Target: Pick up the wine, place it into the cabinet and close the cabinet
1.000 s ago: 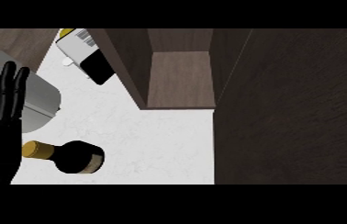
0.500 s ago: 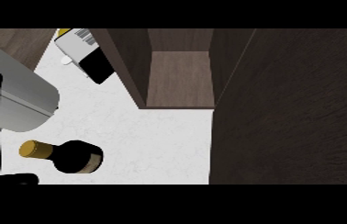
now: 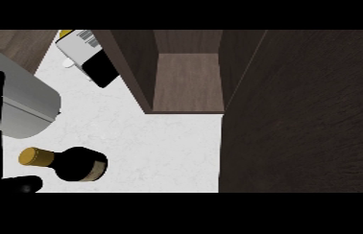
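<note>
Single head view, looking steeply down from above onto the white table (image 3: 163,146), close in, with the open cabinet (image 3: 188,84) ahead.

Bench (image 3: 163,142): white stone-like top, faintly mottled, matt. Cabinet (image 3: 186,79): dark brown wood grain, matt, inside and on the door (image 3: 297,113). Wine bottle (image 3: 74,164): dark glossy glass, gold foil cap. Appliance (image 3: 25,103): smooth grey, plastic-like casing.

A broad grey appliance (image 3: 25,103) with a smooth, rounded casing is seen at the left edge, a thin black strip beside it. A black rounded shape at the lower left corner is possibly part of a hand (image 3: 20,185)
</note>
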Controlling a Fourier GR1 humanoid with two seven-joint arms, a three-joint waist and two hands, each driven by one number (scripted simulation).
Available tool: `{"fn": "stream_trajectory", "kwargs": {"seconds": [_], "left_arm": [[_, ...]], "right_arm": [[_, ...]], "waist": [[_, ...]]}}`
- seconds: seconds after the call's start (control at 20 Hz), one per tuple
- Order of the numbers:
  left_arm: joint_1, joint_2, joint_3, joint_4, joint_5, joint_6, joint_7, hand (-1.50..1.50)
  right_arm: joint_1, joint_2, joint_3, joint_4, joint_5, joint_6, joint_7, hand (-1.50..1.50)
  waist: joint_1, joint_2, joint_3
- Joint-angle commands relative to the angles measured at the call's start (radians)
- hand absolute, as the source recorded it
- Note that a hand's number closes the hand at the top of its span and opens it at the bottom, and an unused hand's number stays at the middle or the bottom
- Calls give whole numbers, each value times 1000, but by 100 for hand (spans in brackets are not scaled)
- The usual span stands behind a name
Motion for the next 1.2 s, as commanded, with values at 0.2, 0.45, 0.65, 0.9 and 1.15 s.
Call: {"fn": "stream_trajectory", "kwargs": {"seconds": [0.2, 0.45, 0.65, 0.9, 1.15], "left_arm": [[43, -26, -76, -100, -74, 59, 40, -150], [74, 4, -22, -104, -19, 23, 50, -150], [80, -32, -159, -78, -133, 113, -1, -150], [141, -8, -73, -125, -78, 60, 58, -150], [203, 13, 26, -107, -2, 17, 9, -150]], "right_arm": [[-88, -6, -52, -25, -30, -9, 117, -150], [23, 20, -50, -91, -44, 43, 74, -150], [-18, 50, 8, -78, 13, 13, 116, -150], [-16, 48, 8, -124, 22, 13, 156, -150], [-178, 43, -8, -42, 37, -28, 215, -150]], "waist": [[3, 1, 0], [0, 0, 0], [-1, 0, 0], [1, 0, 0], [7, 1, 0]]}}
